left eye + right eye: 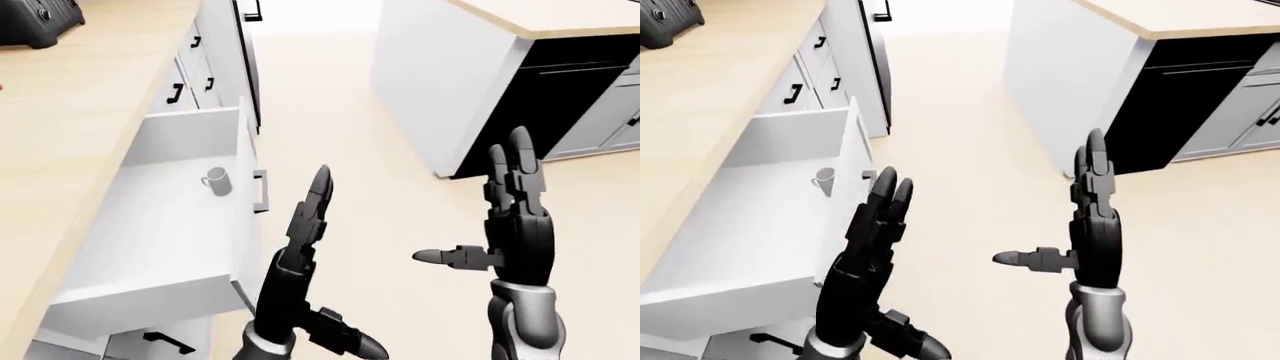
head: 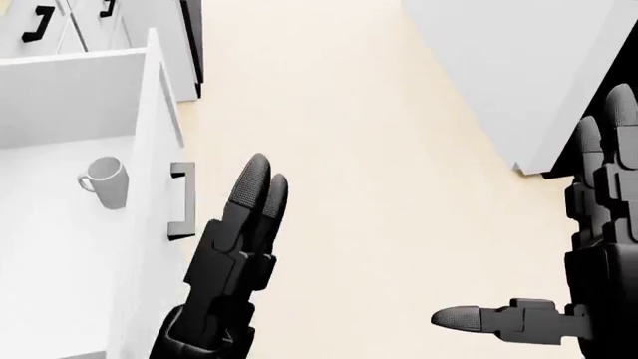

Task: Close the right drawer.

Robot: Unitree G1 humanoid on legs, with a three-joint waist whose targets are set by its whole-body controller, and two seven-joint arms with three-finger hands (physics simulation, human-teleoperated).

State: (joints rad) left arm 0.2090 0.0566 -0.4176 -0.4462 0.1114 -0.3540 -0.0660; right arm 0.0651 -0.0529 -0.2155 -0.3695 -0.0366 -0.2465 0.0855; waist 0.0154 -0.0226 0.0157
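Observation:
The right drawer [image 1: 170, 225] stands pulled out from the counter at the left of the left-eye view, a white box with a dark handle [image 1: 261, 191] on its front. A grey mug [image 2: 108, 182] lies inside it. My left hand [image 1: 305, 240] is open, fingers straight and pointing up the view, just right of the drawer front and beside the handle, apart from it. Further right, over bare floor, my right hand [image 1: 490, 225] is open too, fingers upright and thumb [image 2: 469, 317] sticking out to the left. Neither hand holds anything.
A wooden countertop [image 1: 70, 112] with a black appliance [image 1: 40, 19] runs along the left. More white cabinet fronts [image 1: 215, 60] continue up the view. A white island [image 1: 440, 82] with a dark opening [image 1: 560, 97] stands at the right. Another drawer handle [image 1: 168, 343] shows below.

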